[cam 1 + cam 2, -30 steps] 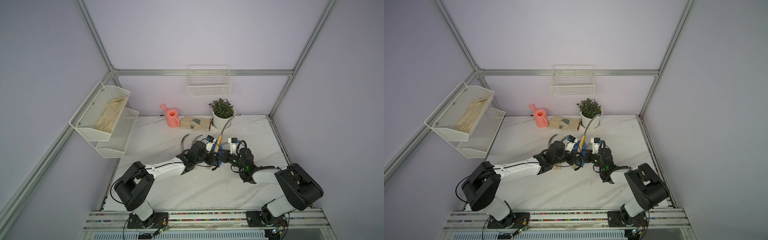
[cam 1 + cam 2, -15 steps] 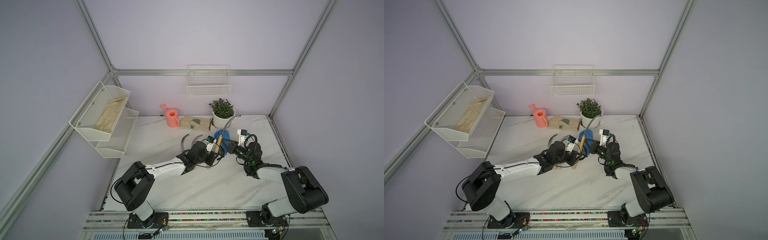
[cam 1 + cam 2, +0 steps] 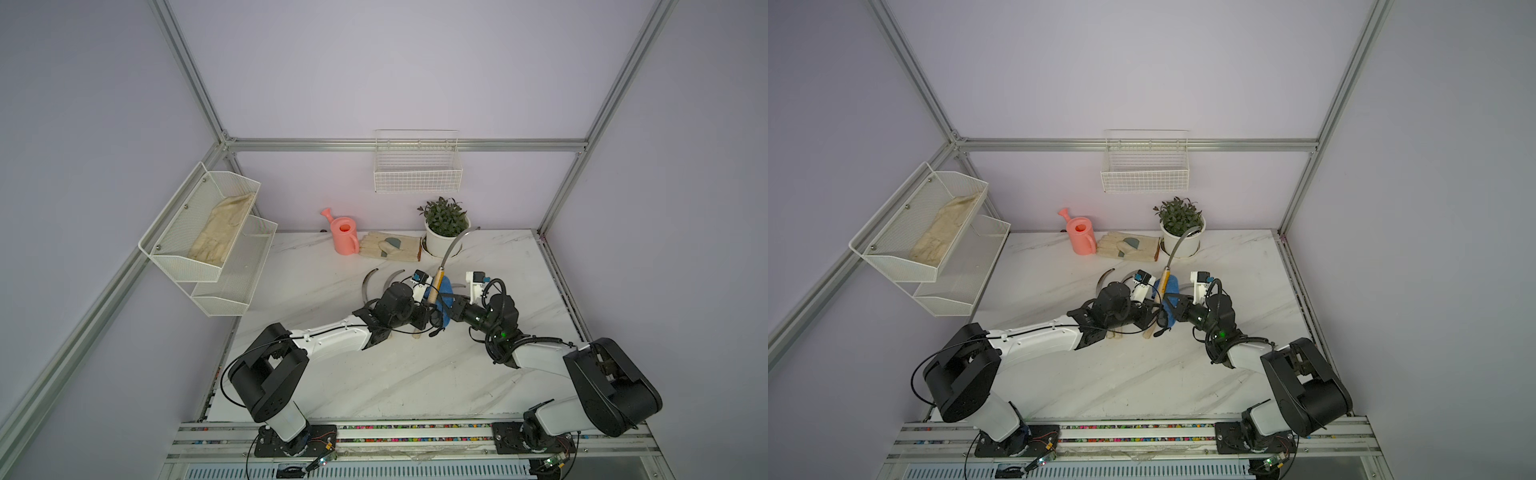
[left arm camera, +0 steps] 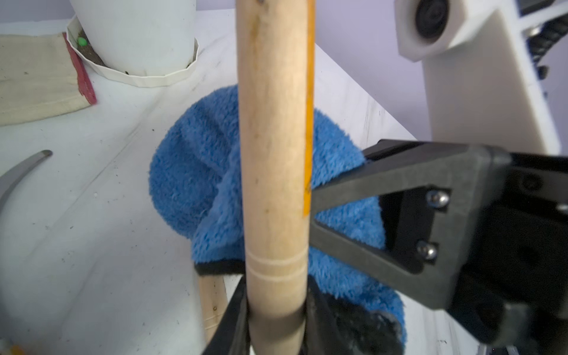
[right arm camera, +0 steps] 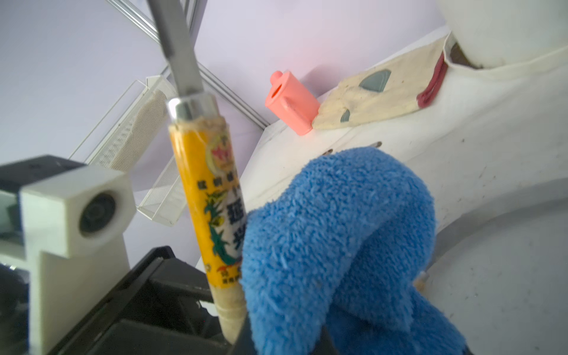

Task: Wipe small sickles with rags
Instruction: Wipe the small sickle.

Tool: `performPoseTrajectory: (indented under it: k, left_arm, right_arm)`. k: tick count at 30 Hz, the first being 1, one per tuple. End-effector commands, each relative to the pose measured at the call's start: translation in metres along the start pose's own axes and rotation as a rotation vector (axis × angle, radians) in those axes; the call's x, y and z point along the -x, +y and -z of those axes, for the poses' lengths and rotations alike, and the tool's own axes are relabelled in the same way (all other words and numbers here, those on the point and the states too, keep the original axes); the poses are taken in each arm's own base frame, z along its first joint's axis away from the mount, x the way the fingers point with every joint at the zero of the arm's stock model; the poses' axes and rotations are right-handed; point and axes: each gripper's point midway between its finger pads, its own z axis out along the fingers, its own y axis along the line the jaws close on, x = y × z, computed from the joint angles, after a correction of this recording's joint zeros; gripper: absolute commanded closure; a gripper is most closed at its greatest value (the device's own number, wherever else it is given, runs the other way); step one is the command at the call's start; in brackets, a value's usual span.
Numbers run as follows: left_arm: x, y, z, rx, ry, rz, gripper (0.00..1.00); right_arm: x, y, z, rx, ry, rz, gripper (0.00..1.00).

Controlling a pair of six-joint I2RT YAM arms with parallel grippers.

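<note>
One sickle stands blade-up, its wooden handle clamped in the left claw, while the right claw pinches the blue rag against that handle.

The marble table bears a pink watering can, beige gloves, a potted plant and sickles.

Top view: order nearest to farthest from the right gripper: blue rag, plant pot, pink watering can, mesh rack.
1. blue rag, in the right gripper
2. plant pot, behind
3. pink watering can, back left
4. mesh rack, left wall
</note>
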Motion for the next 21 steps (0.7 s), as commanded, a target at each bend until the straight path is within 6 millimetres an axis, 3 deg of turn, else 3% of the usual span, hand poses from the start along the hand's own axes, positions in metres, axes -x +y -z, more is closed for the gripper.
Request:
performPoseTrajectory:
  k: [1,4,7,12,17,21]
  left_arm:
    - [0.000,0.007,0.001,0.051,0.005,-0.018,1.00]
    - [0.000,0.009,0.001,0.058,0.003,-0.019,1.00]
    - [0.001,0.008,0.001,0.055,0.003,-0.018,1.00]
    - [0.004,0.008,0.000,0.057,-0.007,-0.016,1.00]
    - [0.007,0.001,-0.001,0.017,-0.017,-0.004,1.00]
    - [0.008,0.000,-0.001,0.007,-0.027,0.010,1.00]
  right_arm:
    - [0.057,0.048,0.006,0.083,-0.127,0.104,1.00]
    - [0.071,0.052,0.004,0.058,-0.143,0.126,1.00]
    - [0.066,0.049,0.001,0.062,-0.123,0.104,1.00]
    - [0.021,0.041,0.000,0.053,-0.064,0.081,1.00]
    - [-0.016,0.019,-0.001,0.033,-0.010,0.032,1.00]
    - [-0.038,0.023,-0.002,0.062,0.035,0.026,1.00]
